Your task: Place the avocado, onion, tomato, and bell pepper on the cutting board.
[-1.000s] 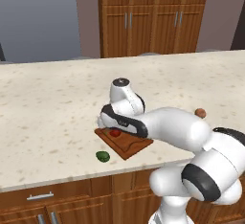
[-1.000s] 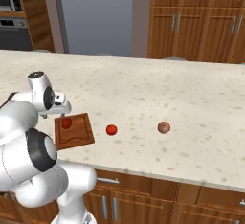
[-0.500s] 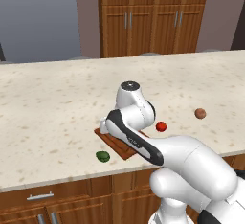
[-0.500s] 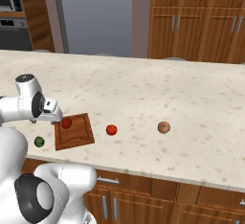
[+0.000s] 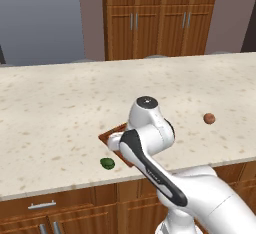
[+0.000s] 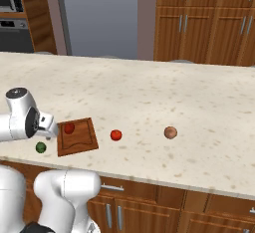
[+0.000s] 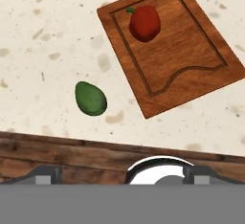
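The cutting board [image 6: 82, 140] lies near the counter's front edge, with the bell pepper [image 6: 69, 127] on its far left corner. In the hand view the bell pepper [image 7: 144, 22] rests on the cutting board [image 7: 191, 50], and the avocado [image 7: 90, 98] lies on the counter beside the board. My gripper [image 6: 49, 133] hangs open and holds nothing, above the gap between the avocado [image 6: 41, 147] and the board. Its fingertips [image 7: 47, 172] stand wide apart. The tomato [image 6: 116, 135] and the onion [image 6: 170, 132] sit on the counter to the board's right. My arm hides most of the cutting board [image 5: 111, 137] in the left base view.
The speckled counter [image 6: 149, 92] stretches wide behind and to the right of the board. Its front edge [image 7: 72, 139] runs close below the avocado. Wooden cabinets [image 5: 160, 18] stand beyond the counter. The avocado [image 5: 107, 163] and the onion [image 5: 209, 118] lie either side of my arm.
The hand has swung left off the cutting board and dropped lower, toward the avocado. The bell pepper stays on the board. Tomato, onion and avocado have not moved.
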